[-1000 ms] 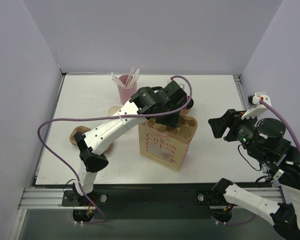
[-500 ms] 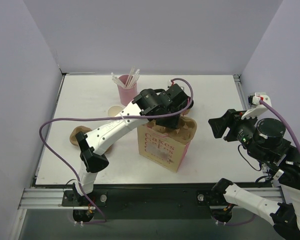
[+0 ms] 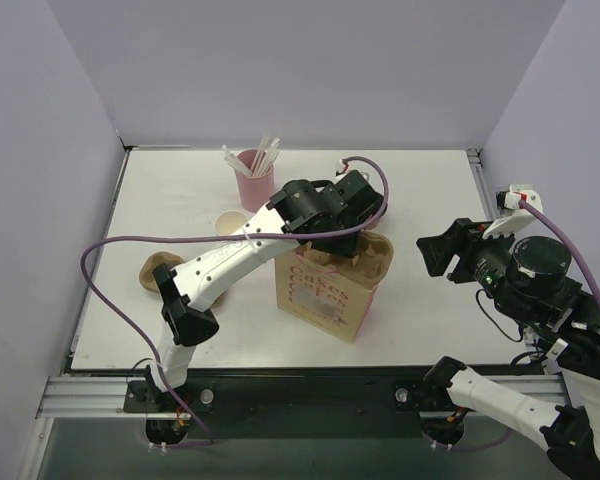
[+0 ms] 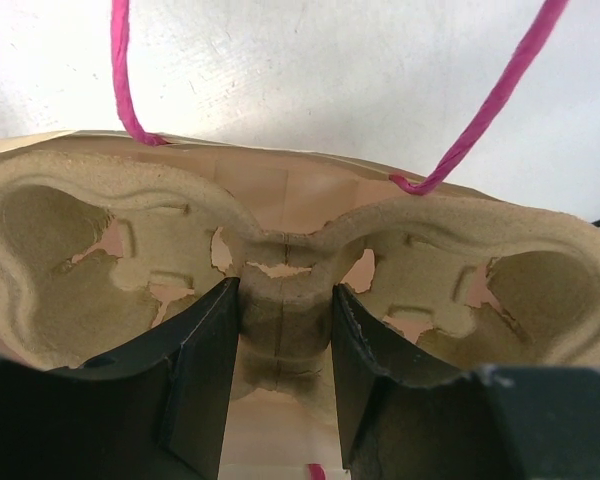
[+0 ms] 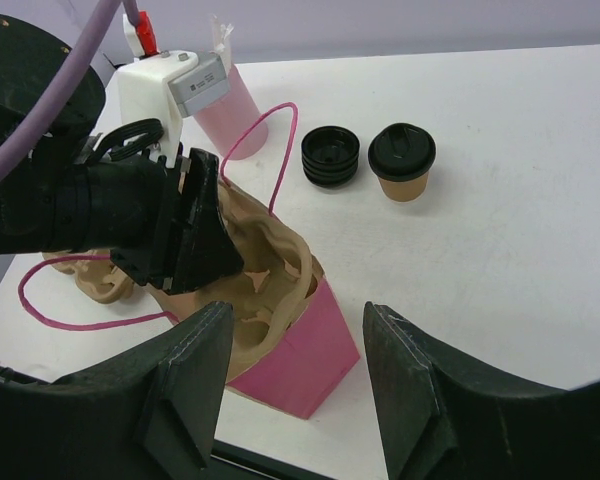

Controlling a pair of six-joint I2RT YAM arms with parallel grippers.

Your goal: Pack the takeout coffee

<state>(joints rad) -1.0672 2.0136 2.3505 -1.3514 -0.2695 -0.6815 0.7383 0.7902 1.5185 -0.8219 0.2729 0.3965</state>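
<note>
The takeout coffee (image 5: 401, 160), a small brown cup with a black lid, stands on the white table beyond the pink-and-cream paper bag (image 5: 310, 350); in the top view my left arm hides it. My left gripper (image 4: 284, 300) is shut on the middle web of the brown pulp cup carrier (image 4: 70, 270), which sits in the mouth of the bag (image 3: 325, 300). The carrier's two wells are empty. My right gripper (image 5: 295, 315) hangs open and empty above the table to the right of the bag, apart from it (image 3: 435, 250).
A pink cup of white straws (image 3: 253, 178) stands at the back. A stack of black lids (image 5: 330, 155) sits next to the coffee. A second pulp carrier (image 3: 160, 270) and a tan disc (image 3: 228, 220) lie at the left. Pink handle cords (image 4: 480, 110) loop over the bag's rim.
My left gripper has shifted slightly to the right and down with the carrier, which sits a little lower in the bag's mouth. The right arm has not moved.
</note>
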